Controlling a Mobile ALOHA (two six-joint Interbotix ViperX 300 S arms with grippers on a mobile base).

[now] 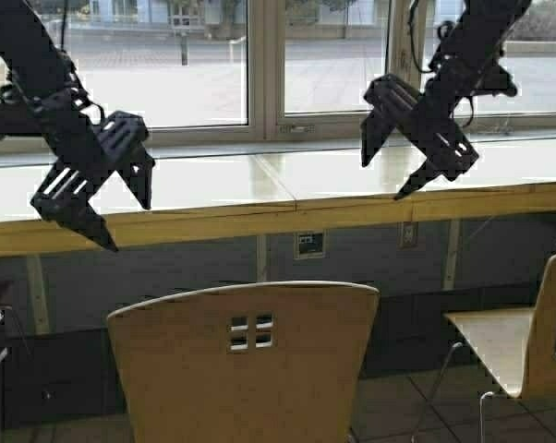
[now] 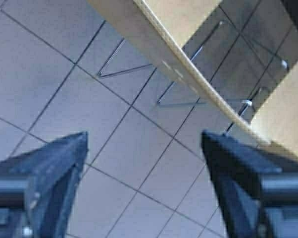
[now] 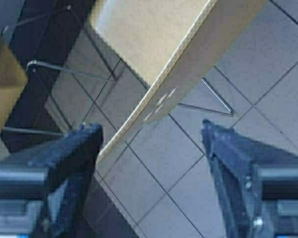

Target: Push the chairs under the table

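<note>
The near chair [image 1: 246,365] was seen centred before the bench [image 1: 259,198], below and between the left pincer [image 1: 112,205] and right pincer [image 1: 389,166], both held wide open, empty.

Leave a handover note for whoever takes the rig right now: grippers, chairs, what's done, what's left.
Left gripper: jaws open, empty, raised above the middle chair.
Right gripper: jaws open, empty, raised above the middle chair.
Middle chair stands out from the table, back toward the robot. A second chair on the right is also out.
Done: nothing pushed in yet.
Left: push both chairs under the table.
</note>
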